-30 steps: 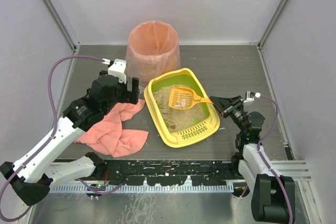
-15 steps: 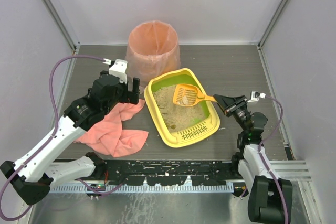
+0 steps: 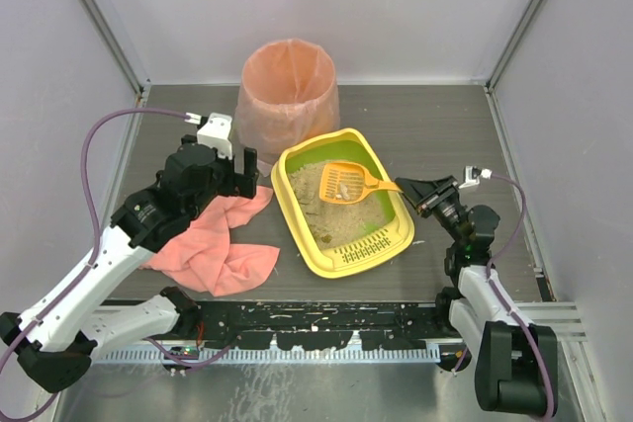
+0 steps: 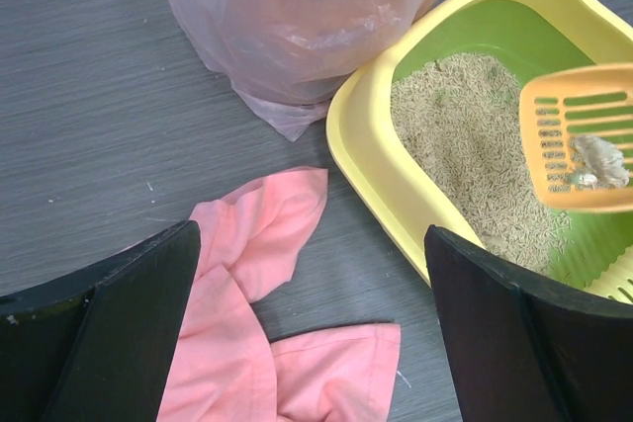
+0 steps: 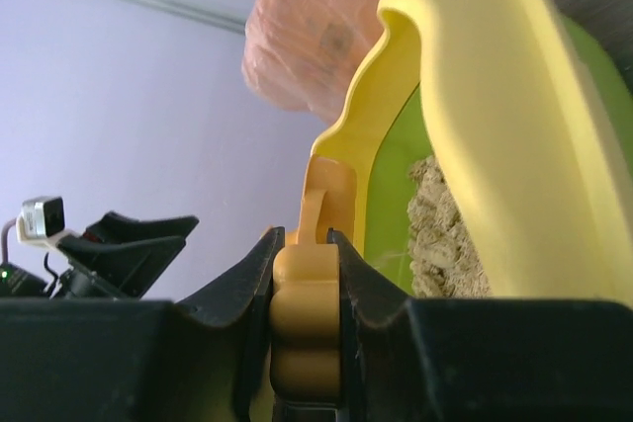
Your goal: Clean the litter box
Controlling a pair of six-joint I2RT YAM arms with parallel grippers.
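From above, the litter box [image 3: 326, 262] sits mid-table, just before the bin [image 3: 289, 86]. My right pincer [image 3: 413, 188] pinches the scoop [image 3: 346, 181] over the litter [image 3: 331, 216], and my left pincer [image 3: 247, 175] hangs spread above the cloth [image 3: 213, 244]. Left wrist: a clump [image 4: 593, 160] lies in the scoop. Right wrist: jaws clamp its handle [image 5: 307, 328]. I should carry it level, slowly, binward.

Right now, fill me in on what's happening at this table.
The right gripper is shut on the handle of the orange scoop, holding it over the litter in the yellow litter box with a pale clump in its bowl. The left gripper is open and empty, hovering over the pink cloth beside the box. The pink-lined bin stands behind; the clump is not yet dumped.
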